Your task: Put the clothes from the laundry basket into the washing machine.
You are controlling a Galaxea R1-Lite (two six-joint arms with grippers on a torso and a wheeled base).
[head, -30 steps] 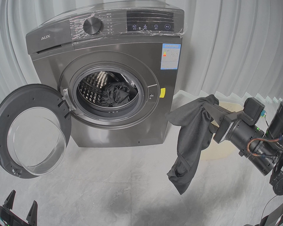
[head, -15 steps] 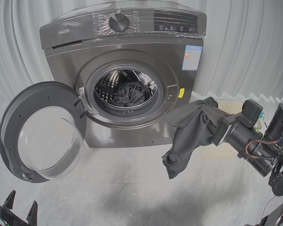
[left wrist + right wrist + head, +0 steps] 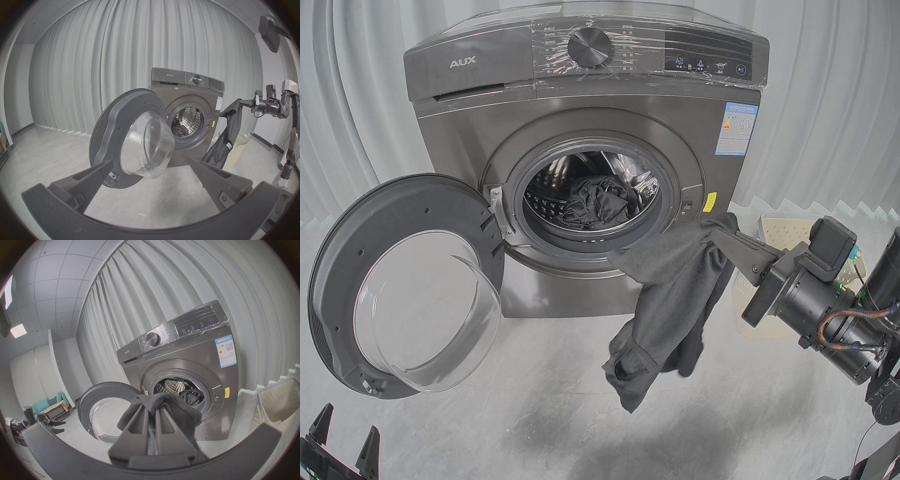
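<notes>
Bright, even light; a ceiling panel (image 3: pixel 18 330) glows; highlights on the door glass (image 3: pixel 425 306); wrist views bulge at edges.

The washing machine (image 3: pixel 581 119) stands with its door (image 3: pixel 394 212) open, dark clothes (image 3: pixel 600 200) in its drum. A dark garment (image 3: pixel 669 281) hangs before it, near the cream laundry basket (image 3: pixel 787 228).

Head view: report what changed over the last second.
The camera shifted, so the washing machine sits further right in the picture. Relative to it, the dark garment in the right gripper has come across: from beside the machine's right side to before its front, below the drum opening. Unchanged: right gripper shut on the garment, door open, clothes in the drum, left gripper open, low.
</notes>
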